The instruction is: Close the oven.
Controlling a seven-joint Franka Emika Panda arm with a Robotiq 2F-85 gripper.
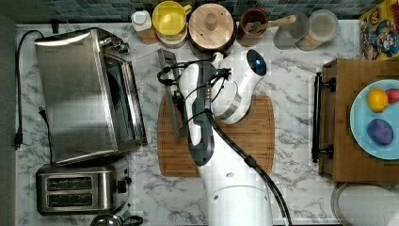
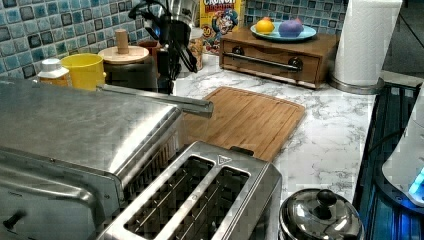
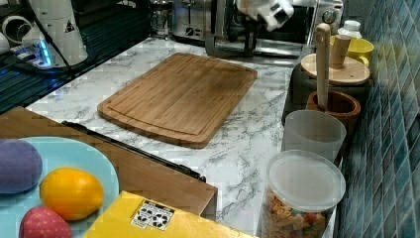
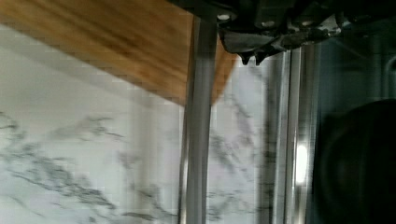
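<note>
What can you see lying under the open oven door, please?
Through the glass door, marble counter and the cutting board edge under the handle. The arm covers the rest.

- A bamboo cutting board [image 1: 244, 141] lies flat at the centre of a marble counter [image 1: 291, 188].
- A two-slot steel toaster [image 1: 77, 189] stands at the top view's lower left.
- A yellow cup [image 1: 170, 20], a wooden-lidded pot [image 1: 211, 26] and a brown crock holding a wooden utensil [image 1: 256, 23] line the tiled wall.
- A blue plate [image 1: 362, 127] carrying an orange fruit [image 1: 377, 99] and a purple one [image 1: 380, 131] rests on a wooden drawer box [image 1: 348, 162].
- A paper towel roll [image 2: 365, 40] stands upright beside the box.
</note>
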